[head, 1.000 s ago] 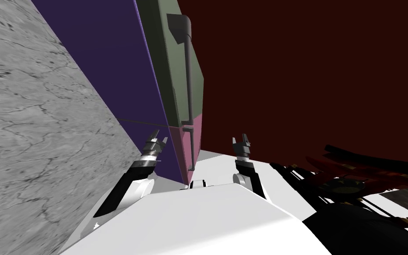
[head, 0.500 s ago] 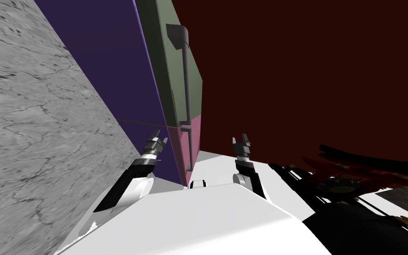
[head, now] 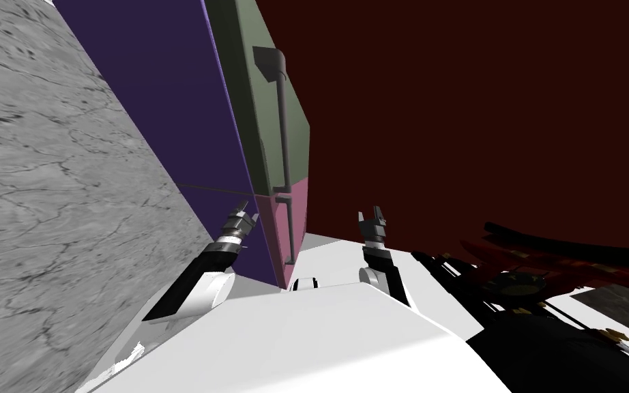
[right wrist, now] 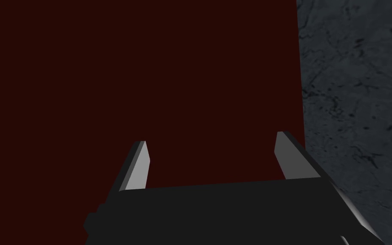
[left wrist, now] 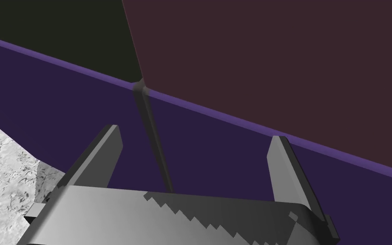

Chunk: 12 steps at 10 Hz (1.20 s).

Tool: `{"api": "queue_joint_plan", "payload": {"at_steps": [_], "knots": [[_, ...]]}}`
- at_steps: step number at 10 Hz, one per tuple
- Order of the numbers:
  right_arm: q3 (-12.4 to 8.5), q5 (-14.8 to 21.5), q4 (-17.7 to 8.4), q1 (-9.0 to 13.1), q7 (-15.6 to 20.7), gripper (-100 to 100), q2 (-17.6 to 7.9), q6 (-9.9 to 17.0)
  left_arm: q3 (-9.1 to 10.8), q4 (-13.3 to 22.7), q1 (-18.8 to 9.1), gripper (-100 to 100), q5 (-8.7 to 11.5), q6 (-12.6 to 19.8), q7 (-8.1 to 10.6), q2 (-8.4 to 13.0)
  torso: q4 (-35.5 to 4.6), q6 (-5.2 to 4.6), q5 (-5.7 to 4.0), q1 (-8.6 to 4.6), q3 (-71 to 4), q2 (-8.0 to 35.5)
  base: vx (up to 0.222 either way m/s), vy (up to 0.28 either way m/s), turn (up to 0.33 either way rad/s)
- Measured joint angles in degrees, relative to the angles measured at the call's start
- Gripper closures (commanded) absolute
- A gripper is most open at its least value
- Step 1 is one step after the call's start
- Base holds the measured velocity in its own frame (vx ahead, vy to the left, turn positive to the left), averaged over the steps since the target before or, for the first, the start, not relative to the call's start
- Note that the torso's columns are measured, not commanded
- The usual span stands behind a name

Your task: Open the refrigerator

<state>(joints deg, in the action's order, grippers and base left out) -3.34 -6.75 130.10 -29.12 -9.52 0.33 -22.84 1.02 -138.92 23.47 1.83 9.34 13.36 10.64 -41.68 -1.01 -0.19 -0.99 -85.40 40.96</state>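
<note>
In the head view, the refrigerator [head: 170, 102] stood ahead and to the left, showing its purple side. Its front carried a green upper door [head: 255, 116] above a pink lower door [head: 272, 228]. A long grey upper handle [head: 282, 123] ran down the green door and a shorter lower handle [head: 291, 228] ran down the pink one. Their ends lay close together where the doors met. The left gripper [head: 247, 211] hung close to the purple side, just left of the pink door's edge and apart from the lower handle. The right gripper [head: 371, 217] was to the right of that handle, well clear of it, in front of a flat dark red surface [head: 477, 102]. A grey marbled wall [head: 47, 205] spread to the left. At the far right lay a black and dark red object [head: 545, 256] that I could not identify.

In the left wrist view, the fingers [left wrist: 106, 149] stood wide apart with nothing between them. They pointed at the purple side, where a thin dark seam [left wrist: 150, 127] ran between them. Beyond the side's paler edge lay the two door faces, both dim.

In the right wrist view, the fingers [right wrist: 137, 168] were likewise spread and empty. They faced the dark red surface, with a dark marbled surface [right wrist: 361, 85] beside it.
</note>
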Motion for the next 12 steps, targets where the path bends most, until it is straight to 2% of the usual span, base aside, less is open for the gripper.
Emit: {"api": "queue_joint_plan", "payload": {"at_steps": [5,12], "knots": [[0.0,0.0,0.0,0.0,0.0,0,0.0,0.0,-0.34,-0.94,-0.89,-100,0.03,5.99,0.82,1.81,0.16,0.21,0.26,0.89,-0.5,-0.75,-0.005,-0.057,-0.038],[0.0,0.0,0.0,0.0,0.0,0,0.0,0.0,0.3,-3.71,-2.16,-100,0.09,14.16,1.89,4.88,0.35,0.08,0.31,0.85,-0.74,-1.16,0.002,-0.036,-0.031]]}}
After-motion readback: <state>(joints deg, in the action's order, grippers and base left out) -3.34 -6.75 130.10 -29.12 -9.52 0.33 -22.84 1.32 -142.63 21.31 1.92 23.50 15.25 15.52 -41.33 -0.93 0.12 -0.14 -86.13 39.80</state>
